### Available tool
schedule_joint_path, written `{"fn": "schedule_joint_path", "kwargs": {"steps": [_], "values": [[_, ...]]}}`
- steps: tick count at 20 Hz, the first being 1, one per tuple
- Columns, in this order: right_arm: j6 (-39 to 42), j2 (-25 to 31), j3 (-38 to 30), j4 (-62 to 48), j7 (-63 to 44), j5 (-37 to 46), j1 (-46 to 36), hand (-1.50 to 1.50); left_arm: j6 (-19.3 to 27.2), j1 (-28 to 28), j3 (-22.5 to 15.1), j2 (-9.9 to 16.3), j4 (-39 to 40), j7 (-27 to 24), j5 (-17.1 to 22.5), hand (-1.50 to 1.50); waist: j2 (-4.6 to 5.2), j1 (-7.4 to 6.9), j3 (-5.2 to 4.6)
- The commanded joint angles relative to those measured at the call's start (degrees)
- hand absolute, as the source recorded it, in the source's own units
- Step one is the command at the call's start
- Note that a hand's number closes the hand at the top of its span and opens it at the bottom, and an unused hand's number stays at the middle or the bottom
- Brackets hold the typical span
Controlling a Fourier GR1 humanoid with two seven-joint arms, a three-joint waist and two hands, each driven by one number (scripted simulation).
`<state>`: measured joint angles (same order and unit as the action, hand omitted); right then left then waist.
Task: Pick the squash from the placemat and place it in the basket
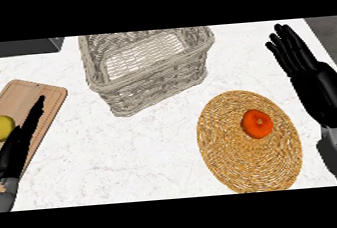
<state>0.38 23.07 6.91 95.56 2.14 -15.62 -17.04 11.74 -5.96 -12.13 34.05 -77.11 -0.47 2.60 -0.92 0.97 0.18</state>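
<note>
Squash (pixel 256 123), placemat (pixel 248 141), basket (pixel 147 70): one each; two hands.

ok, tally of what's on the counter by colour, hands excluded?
Orange: 1, squash
Yellow: 1, round fruit
Tan/brown: 2, placemat, cutting board
Grey-white: 1, basket
Dark grey: 1, box
Total: 6

Squash, placemat and basket on the counter
A small round orange squash (pixel 256 123) is lying on the round woven straw placemat (pixel 238 160) at near right; the pale wicker basket (pixel 151 95) is standing upright far left of it.
</note>
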Motion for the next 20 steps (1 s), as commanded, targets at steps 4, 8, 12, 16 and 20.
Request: {"fn": "schedule_joint_path", "kwargs": {"steps": [4,8,12,16,20], "values": [[-0.3,-4.0,-6.5,-7.8,2.3,-5.9,-5.2,1.5,-0.4,3.4,0.5,-10.1,3.4,6.3,7.6,0.0,1.46,-2.25,-0.15],[5.7,-5.2,2.7,-10.5,8.3,0.7,-5.2,1.5,-4.3,9.1,-0.5,-13.4,4.7,8.1,12.7,0.0,1.52,-3.93,-0.17],[-10.8,-15.1,11.3,-11.6,5.0,14.2,-6.2,-1.5,-0.9,8.1,-1.4,-15.2,2.1,12.2,11.7,0.0,0.93,-2.39,-0.24],[-16.7,-11.5,13.2,-12.9,-6.9,23.6,-8.7,-1.5,-1.8,10.4,-0.5,-14.1,1.8,11.6,12.1,0.0,0.62,-1.81,-0.38],[-15.4,3.0,12.3,-13.4,-17.2,35.6,-11.9,-1.5,-2.1,9.7,1.3,-13.1,2.1,12.2,13.1,0.0,0.03,0.24,-0.78]]}}
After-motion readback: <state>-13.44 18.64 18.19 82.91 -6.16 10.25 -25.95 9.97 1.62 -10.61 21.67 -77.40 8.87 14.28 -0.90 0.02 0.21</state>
